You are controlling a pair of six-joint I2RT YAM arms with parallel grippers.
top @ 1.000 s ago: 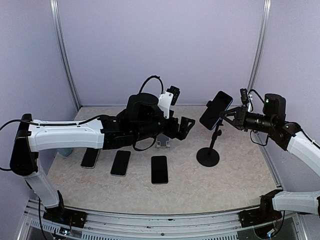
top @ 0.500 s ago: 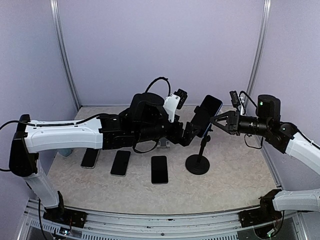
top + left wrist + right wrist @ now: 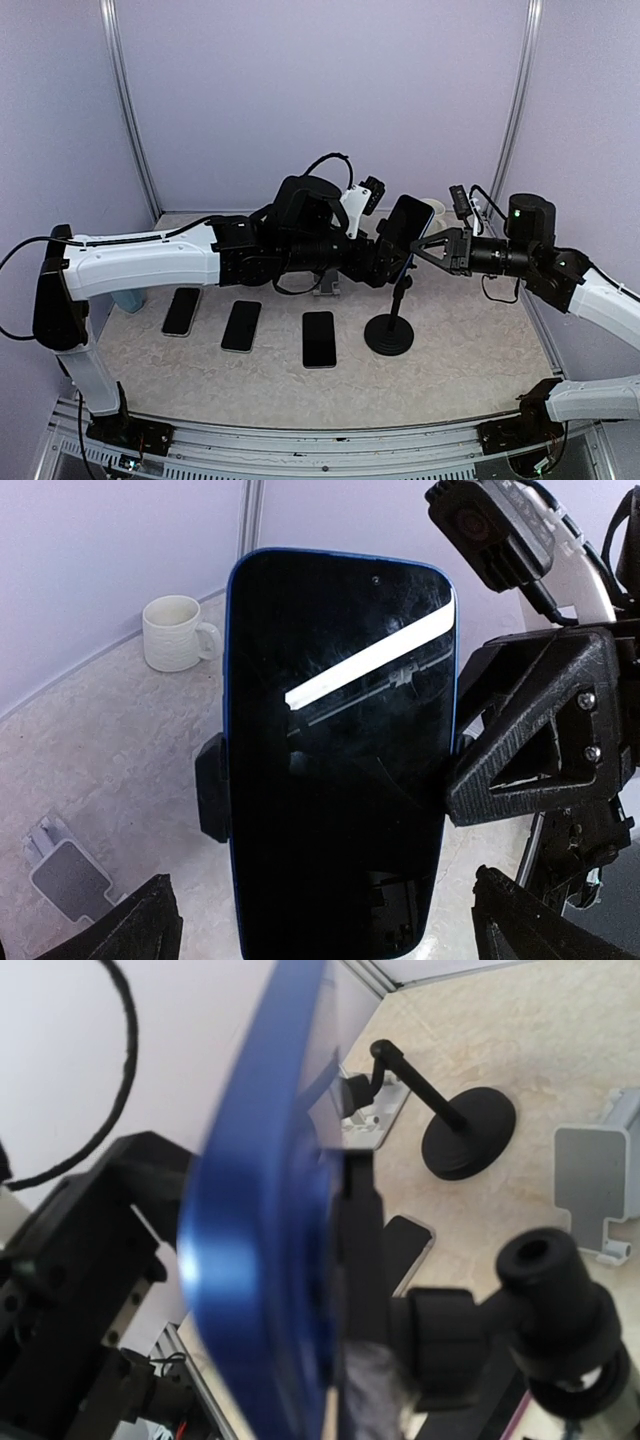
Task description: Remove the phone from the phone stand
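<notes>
Jaws of the left gripper stand wide, one fingertip at each lower corner of its wrist view. The phone faces them and they do not touch it. On the right gripper I cannot tell the gap. A black triangular finger sits right against the phone's right edge, about level with the side clamp, and its own camera sees only the blue rim edge-on. Held in portrait with a dark screen, the phone is clamped in the phone stand, up on a thin pole over a round black base on the table, between the two arms. Three other phones lie flat in a row left of the base. A white mug stands by the back wall, and a small grey holder rests on the table
</notes>
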